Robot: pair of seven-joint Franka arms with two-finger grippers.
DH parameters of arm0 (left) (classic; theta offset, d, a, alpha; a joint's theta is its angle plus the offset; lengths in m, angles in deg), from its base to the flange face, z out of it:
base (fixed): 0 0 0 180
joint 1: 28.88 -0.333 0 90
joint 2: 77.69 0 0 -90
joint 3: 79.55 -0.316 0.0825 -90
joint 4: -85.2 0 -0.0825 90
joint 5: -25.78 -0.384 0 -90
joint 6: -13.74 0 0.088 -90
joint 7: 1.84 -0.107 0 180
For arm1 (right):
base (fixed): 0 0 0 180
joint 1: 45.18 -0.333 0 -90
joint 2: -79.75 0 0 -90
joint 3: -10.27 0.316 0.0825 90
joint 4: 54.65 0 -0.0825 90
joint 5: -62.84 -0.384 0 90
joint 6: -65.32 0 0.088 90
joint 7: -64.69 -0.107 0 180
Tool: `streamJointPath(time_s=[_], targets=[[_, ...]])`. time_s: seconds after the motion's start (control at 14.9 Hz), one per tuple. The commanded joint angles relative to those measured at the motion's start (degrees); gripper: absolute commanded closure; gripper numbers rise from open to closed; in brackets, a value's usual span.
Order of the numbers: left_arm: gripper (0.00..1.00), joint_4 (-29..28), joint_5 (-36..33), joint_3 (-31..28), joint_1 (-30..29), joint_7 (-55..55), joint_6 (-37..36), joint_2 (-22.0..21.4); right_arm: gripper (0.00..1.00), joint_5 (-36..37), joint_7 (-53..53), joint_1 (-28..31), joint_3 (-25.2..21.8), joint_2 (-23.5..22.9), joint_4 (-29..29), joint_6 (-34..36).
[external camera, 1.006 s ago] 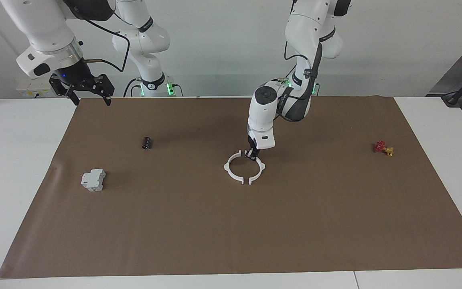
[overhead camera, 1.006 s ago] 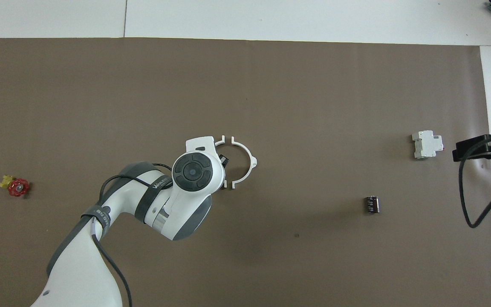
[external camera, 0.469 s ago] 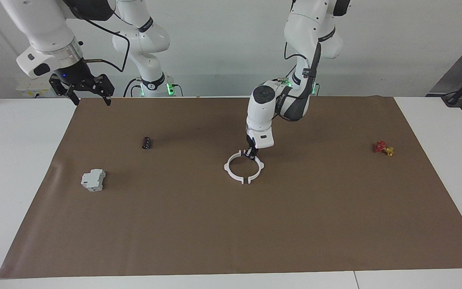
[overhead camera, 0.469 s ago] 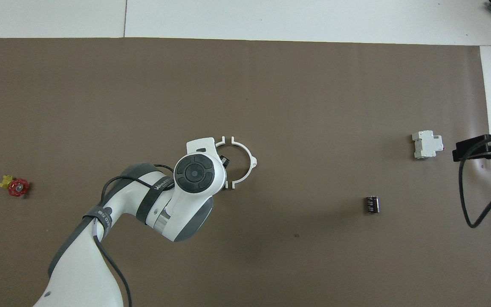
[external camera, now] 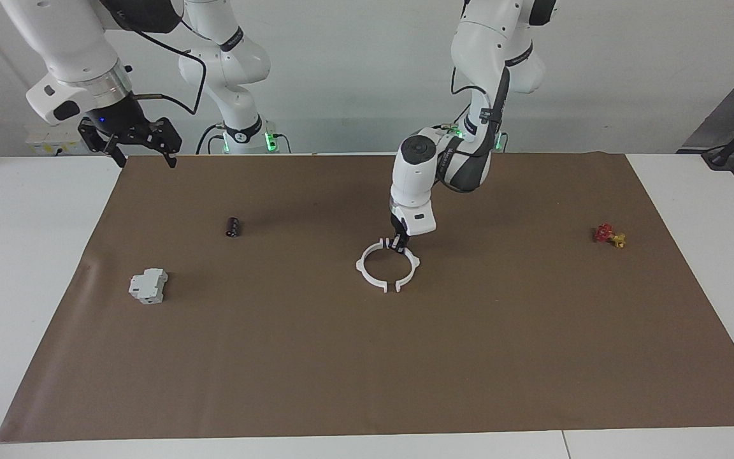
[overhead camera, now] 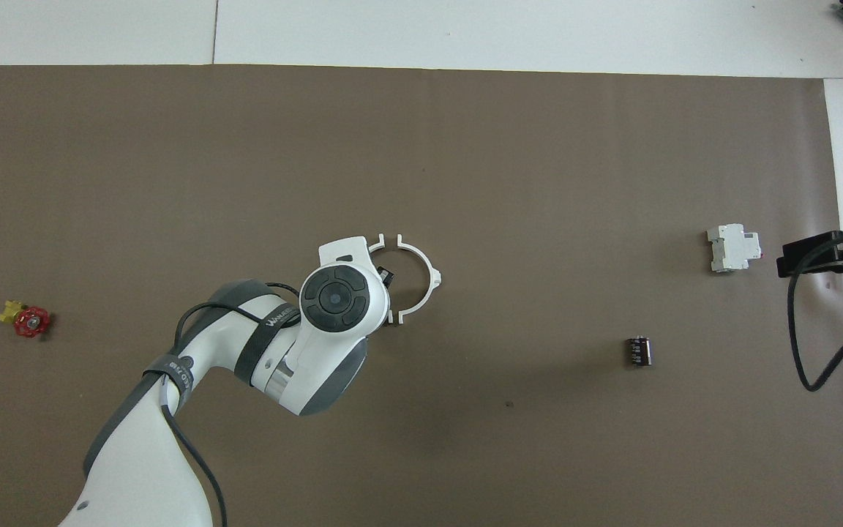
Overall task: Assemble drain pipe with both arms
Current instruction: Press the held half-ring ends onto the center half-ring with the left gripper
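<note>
The drain pipe lies in two white half-ring arcs in the middle of the brown mat, facing each other as a nearly closed ring with small gaps at both ends. My left gripper [external camera: 397, 243] is down at the ring's end nearer the robots, shut on the arc toward the left arm's end [external camera: 413, 264]. In the overhead view my left arm's wrist hides most of this arc [overhead camera: 377, 243]; one black fingertip [overhead camera: 386, 276] shows inside the ring. The other arc [external camera: 362, 268] [overhead camera: 429, 282] lies free. My right gripper [external camera: 144, 150] [overhead camera: 831, 252] waits open, raised over the mat's edge at the right arm's end.
A grey-white blocky box [external camera: 148, 285] [overhead camera: 733, 248] and a small black cylinder [external camera: 232, 226] [overhead camera: 638, 350] lie toward the right arm's end. A red and yellow valve [external camera: 608, 235] [overhead camera: 26, 320] lies toward the left arm's end. The brown mat [external camera: 367, 370] covers the table.
My left gripper has shifted slightly toward the robots and the right arm's end, nudging its arc with it. The free arc and the right arm have not moved.
</note>
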Motion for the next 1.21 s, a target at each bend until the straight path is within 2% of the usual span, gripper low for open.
streamJointPath(time_s=[0.0, 0.6, 1.14], targets=[[1.00, -1.1, 0.3, -1.0, 1.3, 1.5, 0.0, -0.5, 0.00, -1.3, 0.7, 0.6, 0.2, 0.6, 0.0, 1.2], [1.00, 0.8, -0.5, -0.9, 2.4, 2.5, 0.0, 0.3, 0.00, -1.3, 0.7, 0.6, 0.2, 0.6, 0.0, 1.2], [1.00, -0.5, -2.3, -0.8, 2.2, -0.8, 0.1, 0.3, 0.00, -1.3, 0.7, 0.6, 0.2, 0.6, 0.0, 1.2]])
